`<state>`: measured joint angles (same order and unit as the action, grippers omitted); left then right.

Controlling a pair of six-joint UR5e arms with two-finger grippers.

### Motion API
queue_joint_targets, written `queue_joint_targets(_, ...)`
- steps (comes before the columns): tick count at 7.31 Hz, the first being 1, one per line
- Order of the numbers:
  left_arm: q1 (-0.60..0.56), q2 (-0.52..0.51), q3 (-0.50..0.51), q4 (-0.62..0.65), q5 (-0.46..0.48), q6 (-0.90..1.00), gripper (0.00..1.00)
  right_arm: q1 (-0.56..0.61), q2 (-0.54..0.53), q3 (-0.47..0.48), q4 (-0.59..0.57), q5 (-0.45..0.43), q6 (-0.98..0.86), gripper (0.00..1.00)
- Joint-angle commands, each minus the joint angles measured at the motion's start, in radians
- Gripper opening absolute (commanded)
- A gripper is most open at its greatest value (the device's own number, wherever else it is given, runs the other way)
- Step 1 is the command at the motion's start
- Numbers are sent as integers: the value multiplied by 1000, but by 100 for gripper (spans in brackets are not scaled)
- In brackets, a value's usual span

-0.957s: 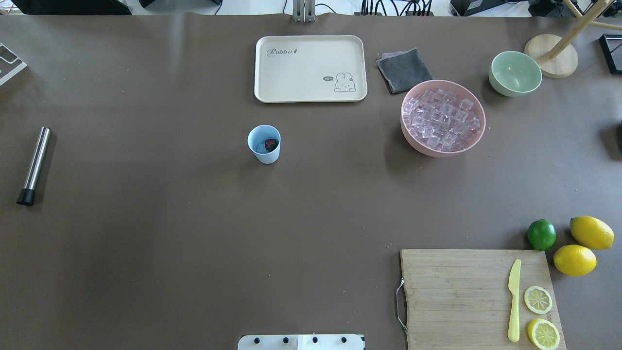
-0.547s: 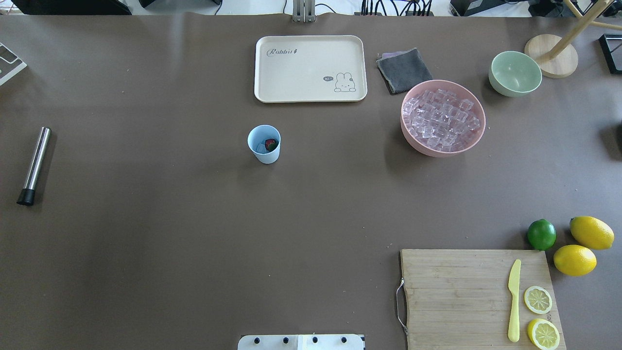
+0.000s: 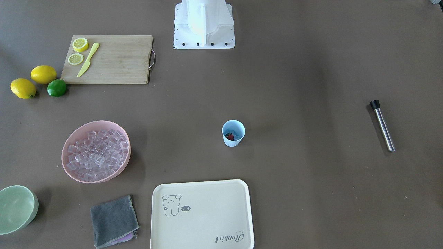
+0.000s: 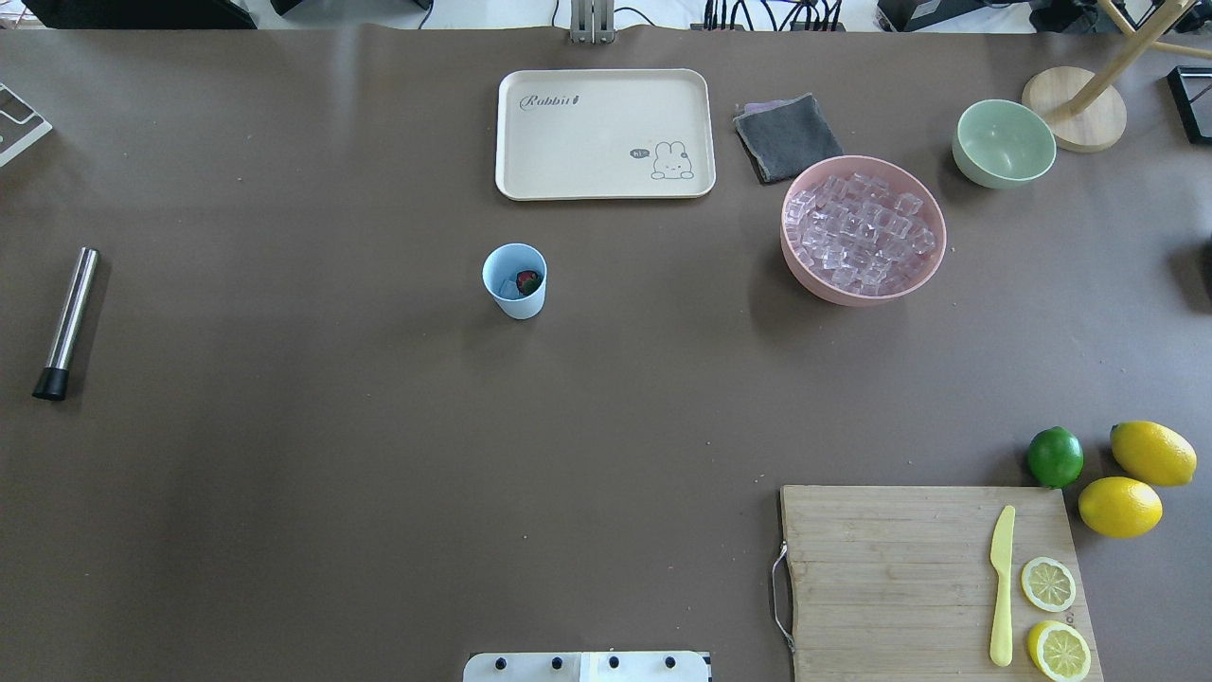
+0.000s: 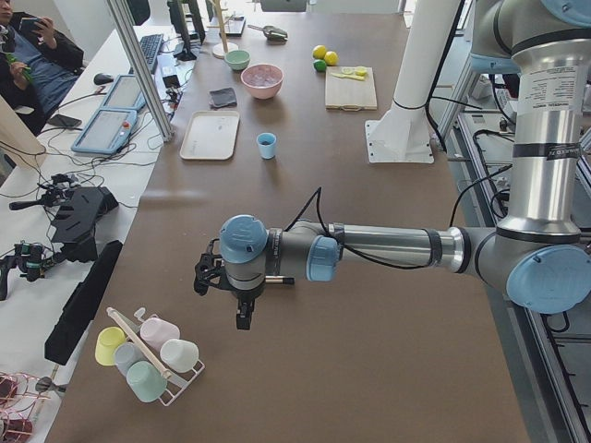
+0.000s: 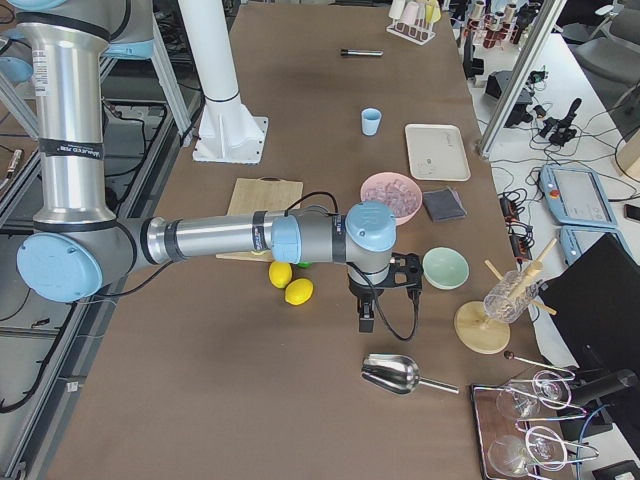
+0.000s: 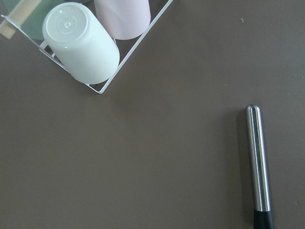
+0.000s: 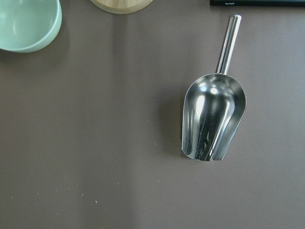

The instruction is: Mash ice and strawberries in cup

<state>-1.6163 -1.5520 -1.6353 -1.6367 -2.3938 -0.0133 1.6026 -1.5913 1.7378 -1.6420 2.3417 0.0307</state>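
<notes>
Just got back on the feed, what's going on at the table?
Nothing is being handled. The cup stands mid-table with the strawberry inside; the ice sits in the pink bowl. The steel muddler lies untouched at the robot's left. The left gripper hangs above the table near it, the right gripper near the metal scoop; whether either is open is unclear.

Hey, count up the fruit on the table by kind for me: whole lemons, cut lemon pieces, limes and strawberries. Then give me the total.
Whole lemons: 2
Cut lemon pieces: 2
Limes: 1
Strawberries: 1, inside the cup
Total: 6
</notes>
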Motion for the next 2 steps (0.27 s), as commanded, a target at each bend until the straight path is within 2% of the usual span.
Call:
queue_joint_targets(1, 1, 0, 3, 0, 1, -1, 98, -1, -2, 0, 1, -1, -9, 100)
queue_joint_targets(2, 1, -3, 3, 0, 5, -2, 98, -1, -4, -1, 1, 1, -11, 100)
